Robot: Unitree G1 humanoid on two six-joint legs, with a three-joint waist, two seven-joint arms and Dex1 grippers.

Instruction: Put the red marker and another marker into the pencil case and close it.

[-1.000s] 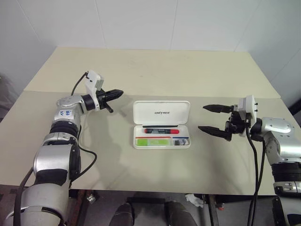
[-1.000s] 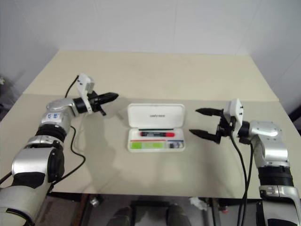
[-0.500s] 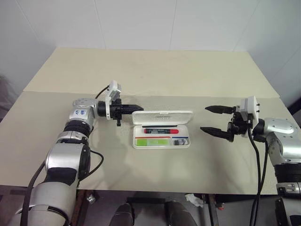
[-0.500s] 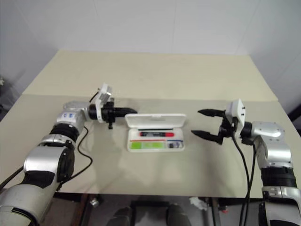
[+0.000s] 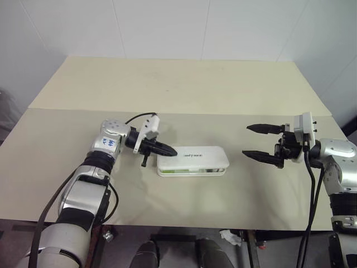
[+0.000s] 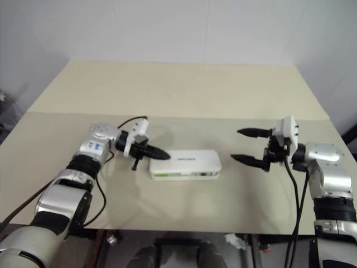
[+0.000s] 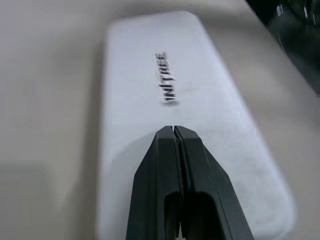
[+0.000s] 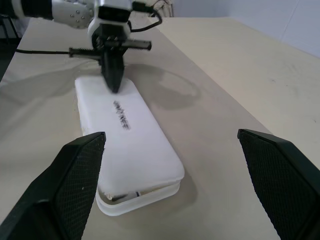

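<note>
The pencil case point(image 5: 192, 161) is seen lying flat near the middle of the tabletop point(image 5: 178, 89), its long side running across the view and its lid lowered over the base. A thin gap is left along the front edge; in the right wrist view a slit between lid and base can be made out at the near end, so the case is not shown fully shut. The dark logo lettering on the lid is turned upward.

The left end effector point(image 5: 169, 151) is held with its two black fingers pressed together and nothing between them. Its tip is placed over the left end of the lid, at or just on the surface; actual contact cannot be settled. In the left wrist view the joined fingertips point(image 7: 174, 137) are set above the white lid, just short of the lettering.

The right end effector point(image 5: 251, 140) is held well apart from the case, off its right end, with its fingers spread wide and empty, pointing toward the case.
</note>
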